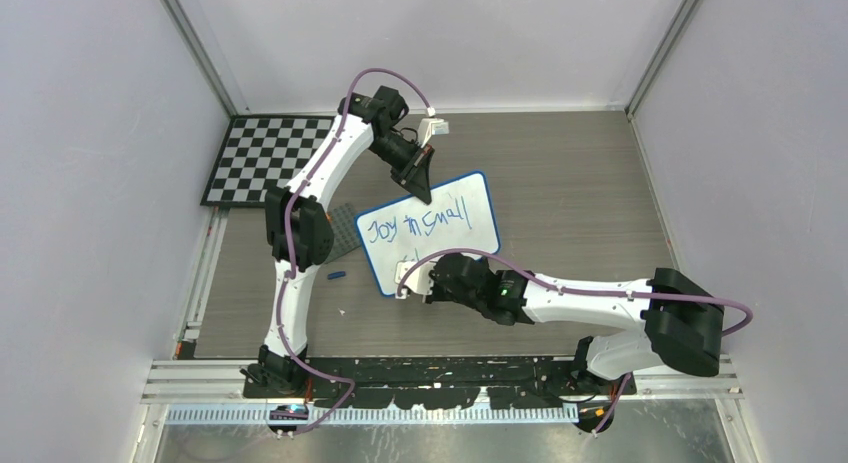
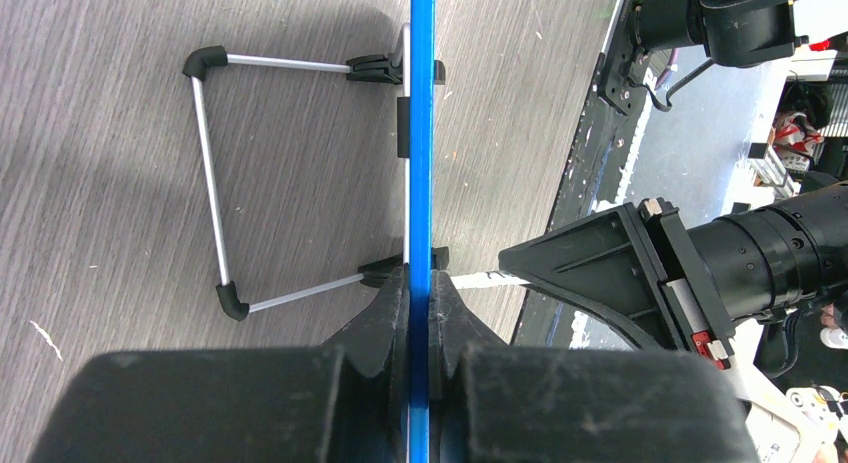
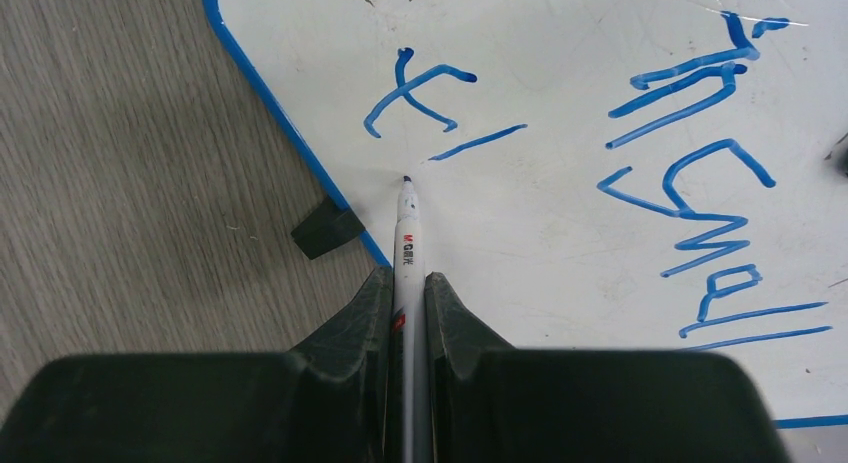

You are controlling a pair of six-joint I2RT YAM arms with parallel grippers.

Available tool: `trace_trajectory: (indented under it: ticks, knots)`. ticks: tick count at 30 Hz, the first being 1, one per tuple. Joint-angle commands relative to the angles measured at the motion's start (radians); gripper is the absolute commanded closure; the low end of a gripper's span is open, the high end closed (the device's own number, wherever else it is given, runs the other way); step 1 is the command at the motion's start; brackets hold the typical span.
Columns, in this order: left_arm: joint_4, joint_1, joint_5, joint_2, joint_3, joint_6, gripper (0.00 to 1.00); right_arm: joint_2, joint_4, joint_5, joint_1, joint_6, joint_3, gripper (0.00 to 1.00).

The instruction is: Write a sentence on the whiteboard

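In the top view, the whiteboard point(image 1: 468, 238) is found mid-table, ahead of both bases, its long axis laid across the table and skewed so the right end sits farther back, its face turned up and toward the bases; the sentence point(image 1: 415, 226) is read along that axis, with a second line barely begun; the left gripper point(image 1: 422, 188) is placed on the far long edge, the right gripper point(image 1: 405, 281) at the near left corner. In the left wrist view, the board is seen edge-on as a thin blue frame point(image 2: 420, 133), and the left gripper point(image 2: 420, 283) is seen clamped shut on it; a wire stand point(image 2: 215, 183) is hinged behind. The board is judged light, thin and stiff, with a slick face, liable to slide or tip under pen pressure, so the frame edge is the place to be held. In the right wrist view, the right gripper point(image 3: 407, 283) is closed around a marker point(image 3: 407, 245), whose long axis points straight out at the board point(image 3: 560, 73); its tip is set just below a short stroke, though contact cannot be confirmed.
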Motion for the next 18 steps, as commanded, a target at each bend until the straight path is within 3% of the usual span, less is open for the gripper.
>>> trace_trajectory:
  ticks: [1, 18]
  knots:
    - [-0.056, -0.062, -0.073, 0.047, -0.056, 0.008, 1.0, -0.028, 0.034, 0.007, -0.001, 0.027, 0.033, 1.0]
    - [-0.055, -0.063, -0.076, 0.049, -0.056, 0.006, 1.0, -0.014, 0.148, 0.107, -0.006, 0.017, 0.043, 1.0]
